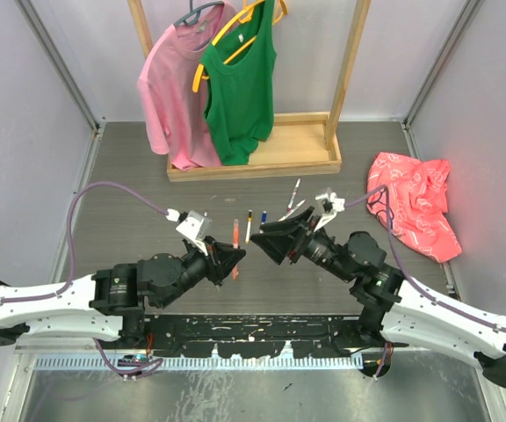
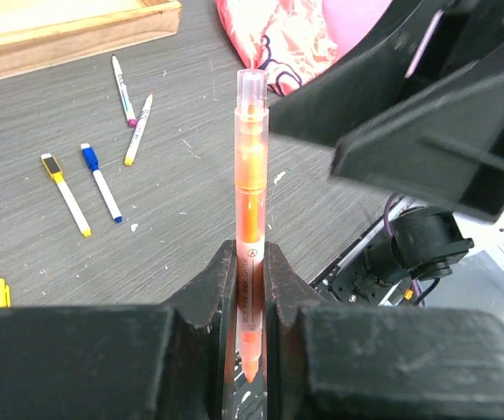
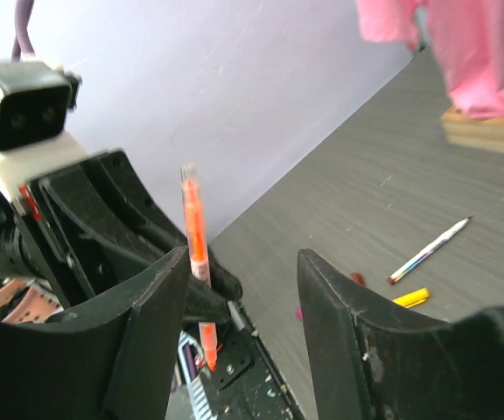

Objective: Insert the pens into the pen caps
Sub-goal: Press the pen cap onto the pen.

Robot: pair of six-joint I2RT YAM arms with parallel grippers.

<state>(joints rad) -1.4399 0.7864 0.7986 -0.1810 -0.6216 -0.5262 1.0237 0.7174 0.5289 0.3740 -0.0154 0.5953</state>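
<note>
- I count six pens. One is the orange pen [image 2: 252, 201], held in my left gripper [image 2: 250, 262], and five lie on the grey table [image 2: 191, 192] beyond it.
- Of those five, a yellow-capped pen [image 2: 66, 194] and a blue-capped pen [image 2: 101, 181] lie side by side. A magenta-tipped pen [image 2: 122, 79] and a yellow-tipped pen [image 2: 138, 129] lie nearer the wooden tray [image 2: 68, 26].
- For loose caps I am sure of one yellow cap [image 2: 0, 291]. The right wrist view shows a small reddish-brown cap [image 3: 357, 278], blurred.
- The orange pen has a translucent orange barrel and stands upright, its pale clear end on top and its pointed orange tip down between the fingers.
- The left fingers are narrow, clamped on the pen's lower barrel.
- My right gripper [image 3: 243, 306] has its fingers spread wide. It faces the pen without touching it.
</note>
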